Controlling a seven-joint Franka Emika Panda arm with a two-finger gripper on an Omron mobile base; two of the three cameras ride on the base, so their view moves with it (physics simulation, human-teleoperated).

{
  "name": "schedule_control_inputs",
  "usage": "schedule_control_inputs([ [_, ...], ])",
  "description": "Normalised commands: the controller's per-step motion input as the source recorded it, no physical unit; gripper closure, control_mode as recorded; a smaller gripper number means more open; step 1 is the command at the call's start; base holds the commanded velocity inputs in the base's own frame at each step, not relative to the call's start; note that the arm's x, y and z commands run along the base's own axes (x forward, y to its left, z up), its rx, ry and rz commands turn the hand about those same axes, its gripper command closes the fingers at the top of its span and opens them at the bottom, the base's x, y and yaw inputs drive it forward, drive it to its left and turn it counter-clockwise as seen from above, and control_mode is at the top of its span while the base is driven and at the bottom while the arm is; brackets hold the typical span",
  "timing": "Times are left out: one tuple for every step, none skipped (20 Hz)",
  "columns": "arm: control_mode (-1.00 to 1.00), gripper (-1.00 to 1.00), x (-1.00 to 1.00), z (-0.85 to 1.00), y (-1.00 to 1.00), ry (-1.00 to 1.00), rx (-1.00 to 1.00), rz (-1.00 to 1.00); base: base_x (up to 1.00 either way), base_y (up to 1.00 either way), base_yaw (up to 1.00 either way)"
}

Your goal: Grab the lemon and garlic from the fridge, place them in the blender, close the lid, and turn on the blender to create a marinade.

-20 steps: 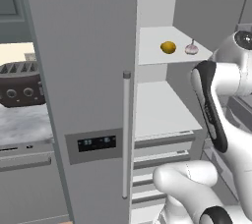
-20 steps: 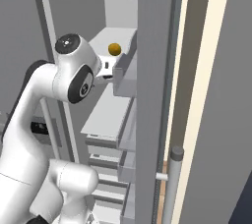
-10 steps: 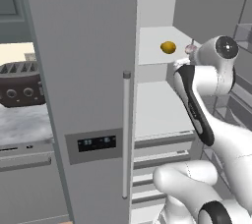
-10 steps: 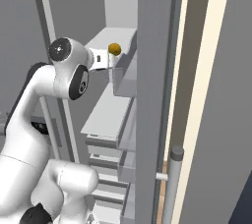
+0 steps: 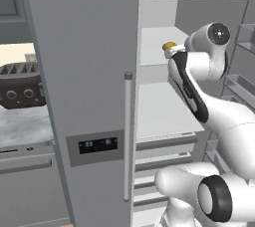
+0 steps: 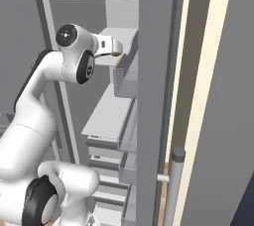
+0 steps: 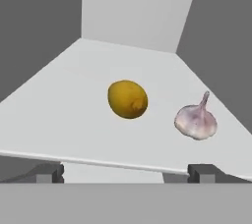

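Lemon [image 7: 128,99] pickup is the step in hand. The jaws stand spread wide and empty at the front edge of a fridge shelf [image 7: 74,100], with the lemon lying straight ahead between their lines, well short of contact. By my reading, the next move is a level reach forward until the fingers [image 7: 49,173] flank the fruit, then a squeeze. The lemon is a smooth, matte yellow oval with a small nub facing the camera; being rounded, it may roll if nudged. Just beside it lies the garlic [image 7: 196,121], a pale, purplish bulb with a tapered stalk. The shelf is flat, plain white, inside the grey metal-look fridge [image 5: 89,71], whose door carries a long bar handle [image 5: 128,136].
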Motion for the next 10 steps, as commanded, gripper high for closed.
schedule_control_inputs([
  [-1.00, -1.00, 0.39, 0.00, 0.00, 0.00, 0.00, 0.00, 0.00, 0.00, 0.00],
  [-1.00, -1.00, 0.46, 0.00, 0.00, 0.00, 0.00, 0.00, 0.00, 0.00, 0.00],
  [-1.00, -1.00, 0.48, 0.00, 0.00, 0.00, 0.00, 0.00, 0.00, 0.00, 0.00],
  [-1.00, -1.00, 0.50, 0.00, 0.00, 0.00, 0.00, 0.00, 0.00, 0.00, 0.00],
  [-1.00, -1.00, 0.53, 0.00, 0.00, 0.00, 0.00, 0.00, 0.00, 0.00, 0.00],
  [-1.00, -1.00, 0.50, 0.00, 0.00, 0.00, 0.00, 0.00, 0.00, 0.00, 0.00],
  [-1.00, -1.00, 0.53, -0.02, 0.00, 0.00, 0.00, 0.01, 0.00, 0.00, 0.00],
  [-1.00, -1.00, 0.47, -0.05, 0.00, 0.00, 0.00, 0.01, 0.00, 0.00, 0.00],
  [-1.00, -1.00, 0.49, -0.09, 0.04, 0.02, 0.00, 0.01, 0.00, 0.00, 0.00],
  [-1.00, -1.00, 0.49, -0.09, 0.03, 0.01, 0.00, 0.01, 0.00, 0.00, 0.00],
])
